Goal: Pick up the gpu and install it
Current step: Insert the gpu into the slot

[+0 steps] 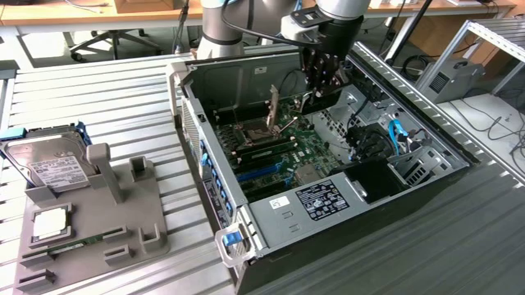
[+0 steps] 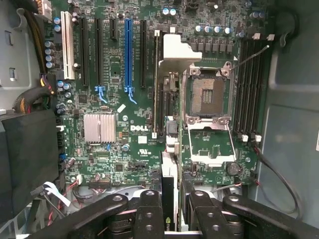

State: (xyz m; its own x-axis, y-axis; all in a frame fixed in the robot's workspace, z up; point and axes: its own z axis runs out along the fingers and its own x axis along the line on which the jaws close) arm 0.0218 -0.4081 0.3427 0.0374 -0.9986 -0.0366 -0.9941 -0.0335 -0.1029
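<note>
Black gripper fingers (image 2: 149, 214) close narrowly on the top edge of the gpu (image 2: 168, 199), which hangs edge-on between them over the motherboard (image 2: 119, 149); the gripper (image 2: 168, 219) holds the card by that thin edge, its green logo patch just visible between the pads. On the motherboard beneath, white lettering reads "DELL" beside a finned silver heatsink (image 2: 99, 128), and a certification mark is printed just below that word, too small to read further. Beyond the card, seen from the wrist, stand a row of black expansion slots, one blue slot (image 2: 128, 55) and one white slot (image 2: 66, 47), then the open CPU socket (image 2: 206, 97) with its metal frame, and past that the black memory slots (image 2: 249, 89). From the exterior view the gripper (image 1: 321, 92) hangs inside the open computer case (image 1: 246, 215), with the gpu (image 1: 274, 107) standing upright over the motherboard near the case's rear wall. That view also takes in what the wrist camera misses: the power supply (image 1: 316, 203) at the case's near end carrying a black specification label and a small white sticker whose text cannot be read, blue cables (image 1: 394, 135) on the case's far side, and, well apart from the case on the slatted table (image 1: 123, 104), a grey parts holder (image 1: 98, 221) bearing a silver hard drive (image 1: 45, 163) with a white label, a processor (image 1: 49, 222) and a narrow memory stick (image 1: 70, 247).
</note>
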